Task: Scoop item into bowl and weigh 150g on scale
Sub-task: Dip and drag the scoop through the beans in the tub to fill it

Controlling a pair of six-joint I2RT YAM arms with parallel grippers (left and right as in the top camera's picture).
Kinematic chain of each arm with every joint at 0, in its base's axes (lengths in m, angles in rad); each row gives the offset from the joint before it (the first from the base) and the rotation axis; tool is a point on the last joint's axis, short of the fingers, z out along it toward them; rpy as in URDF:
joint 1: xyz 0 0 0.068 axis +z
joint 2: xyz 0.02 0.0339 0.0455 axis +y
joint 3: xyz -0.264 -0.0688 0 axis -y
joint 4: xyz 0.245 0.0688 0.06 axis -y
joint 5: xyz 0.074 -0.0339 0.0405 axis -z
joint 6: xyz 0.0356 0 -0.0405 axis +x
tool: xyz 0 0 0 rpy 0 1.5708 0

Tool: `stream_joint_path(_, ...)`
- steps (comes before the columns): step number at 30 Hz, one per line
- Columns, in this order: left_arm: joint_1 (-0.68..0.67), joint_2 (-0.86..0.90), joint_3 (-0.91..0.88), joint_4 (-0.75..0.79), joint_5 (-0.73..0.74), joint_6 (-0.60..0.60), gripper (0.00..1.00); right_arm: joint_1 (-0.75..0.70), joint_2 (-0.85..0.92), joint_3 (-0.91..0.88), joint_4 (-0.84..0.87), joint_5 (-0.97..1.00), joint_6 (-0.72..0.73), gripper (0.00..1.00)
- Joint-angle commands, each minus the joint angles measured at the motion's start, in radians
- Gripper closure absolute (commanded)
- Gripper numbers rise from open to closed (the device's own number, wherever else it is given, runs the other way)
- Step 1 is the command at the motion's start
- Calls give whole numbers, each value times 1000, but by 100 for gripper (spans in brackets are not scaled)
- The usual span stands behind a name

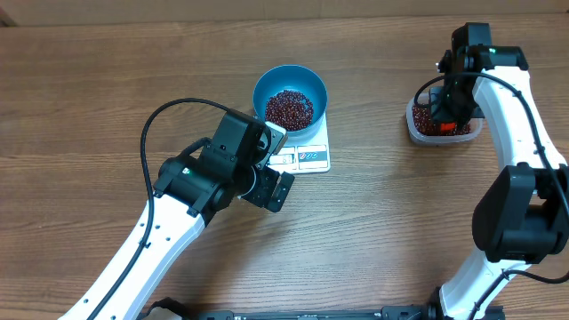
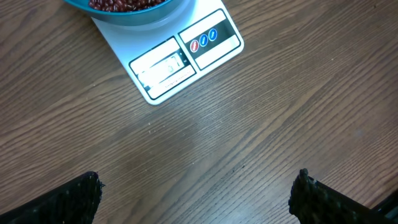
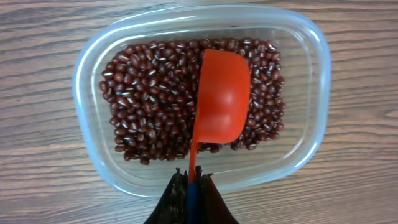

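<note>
Beans (image 3: 155, 93) are sitting partly in the clear tub (image 3: 93, 59), partly in the blue bowl (image 1: 289, 76) on the scale (image 1: 313, 158). Right gripper (image 3: 193, 186) is clamping the orange scoop (image 3: 222, 93); left gripper (image 2: 196, 190) is gaping wide, empty.

A brown wood-grain desk (image 1: 107, 80) is shown. A flat white scale (image 1: 311, 156) is laid directly on it around the middle, somewhat nearer the far edge, its display panel turned toward the near edge. A clear plastic tub (image 1: 418, 135) is set well apart from it, toward the far right corner.
</note>
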Motion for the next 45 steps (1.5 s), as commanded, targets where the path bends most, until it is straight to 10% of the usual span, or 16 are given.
stream_joint_path(1,-5,-3,3,2,13,1,0,9,24,-3,5,-49,-1,96)
stream_joint_path(45,-5,-3,3,2,13,1,1,-142,29,-3,-2,-656,-114,96)
